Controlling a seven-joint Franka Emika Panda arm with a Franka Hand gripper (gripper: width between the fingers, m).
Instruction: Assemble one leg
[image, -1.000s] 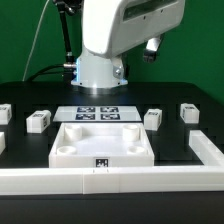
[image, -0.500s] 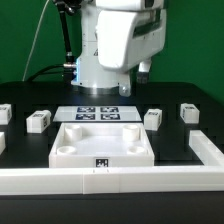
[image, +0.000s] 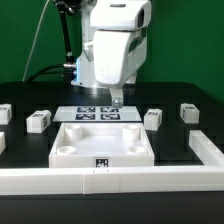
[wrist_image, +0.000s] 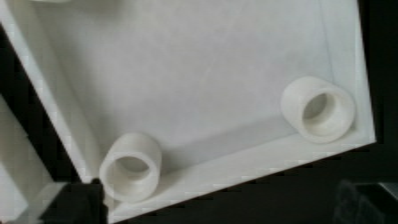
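Observation:
The white square plate with round corner sockets lies on the black table in front of the arm. It fills the wrist view, where two of its sockets show. Small white legs with tags stand around it: one on the exterior view's left, and two on its right. My gripper hangs well above the plate, touching nothing. Its dark fingers show only faintly at the edges of the wrist view. The jaws stand apart and empty.
Another small white part sits at the far left edge. A long white rail runs along the table's front, with a side piece running back at the right. The arm's base stands behind the marker board.
The arm has swung from the upper right toward the middle and come down. The gripper's tip now hangs well above the plate. The parts on the table have not moved.

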